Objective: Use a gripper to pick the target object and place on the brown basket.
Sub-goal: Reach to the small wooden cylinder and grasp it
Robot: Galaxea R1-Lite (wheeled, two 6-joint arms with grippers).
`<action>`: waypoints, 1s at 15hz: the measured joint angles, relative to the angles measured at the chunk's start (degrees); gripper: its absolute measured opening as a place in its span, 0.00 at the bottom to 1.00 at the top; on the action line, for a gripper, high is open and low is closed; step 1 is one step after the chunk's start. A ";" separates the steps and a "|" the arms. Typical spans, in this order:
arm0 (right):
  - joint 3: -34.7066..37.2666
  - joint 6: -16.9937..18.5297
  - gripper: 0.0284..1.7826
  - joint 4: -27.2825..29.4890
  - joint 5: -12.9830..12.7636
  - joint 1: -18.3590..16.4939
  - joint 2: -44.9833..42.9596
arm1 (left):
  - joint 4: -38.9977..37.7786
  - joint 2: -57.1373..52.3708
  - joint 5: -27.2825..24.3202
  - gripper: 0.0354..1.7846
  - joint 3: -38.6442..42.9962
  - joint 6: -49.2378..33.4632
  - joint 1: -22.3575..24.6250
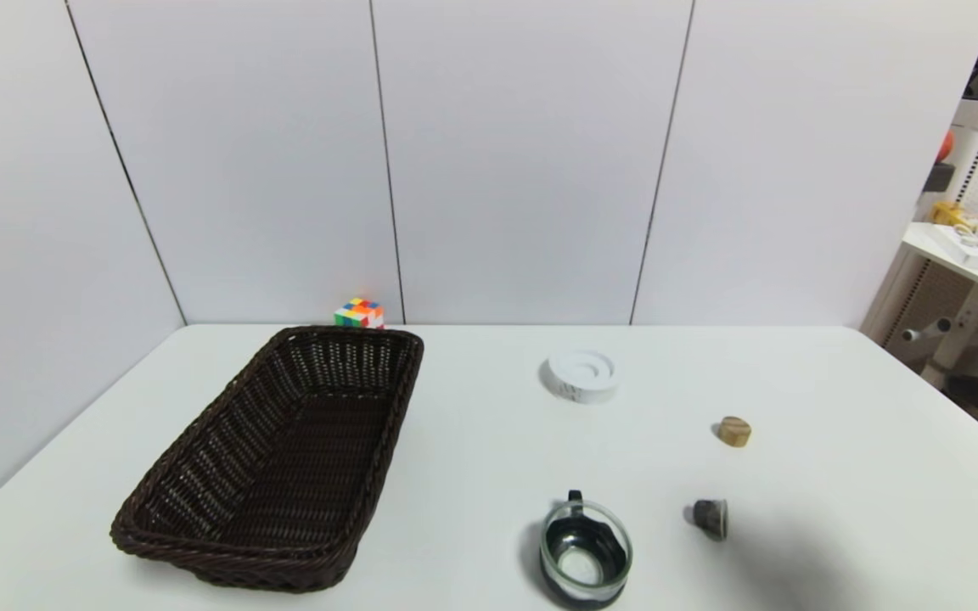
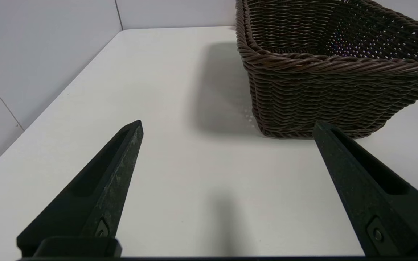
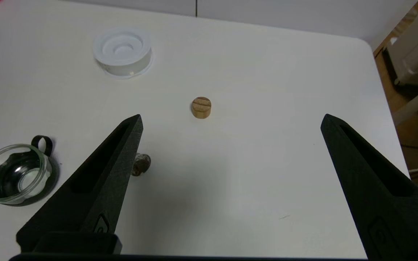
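Observation:
The target object, a small tan wooden cylinder (image 1: pixel 734 431), stands on the white table at the right; it also shows in the right wrist view (image 3: pixel 201 107). The brown basket (image 1: pixel 226 543) lies empty on the left of the table and shows in the left wrist view (image 2: pixel 339 65). My right gripper (image 3: pixel 230 123) is open and empty above the table, short of the cylinder, which lies ahead between the finger lines. My left gripper (image 2: pixel 227 127) is open and empty, low over the table near the basket's short end. Neither gripper shows in the head view.
A white round disc (image 1: pixel 582 374) lies at centre back. A glass cup with a dark insert (image 1: pixel 584 553) stands near the front edge. A dark grey cone capsule (image 1: pixel 711 517) lies to the cup's right. A colourful cube (image 1: pixel 359 313) sits behind the basket.

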 joint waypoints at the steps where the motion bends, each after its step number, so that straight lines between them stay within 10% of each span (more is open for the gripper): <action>1: -5.42 -0.26 0.95 4.02 0.21 0.30 5.46 | 0.00 0.00 0.00 0.94 0.00 0.00 0.00; 11: -36.88 -1.02 0.95 33.62 1.90 3.39 45.23 | 0.00 -0.02 0.00 0.94 0.00 -0.02 0.00; 15: -40.92 -0.67 0.95 35.91 2.49 3.94 54.24 | -0.01 -0.02 0.00 0.94 0.00 0.00 0.00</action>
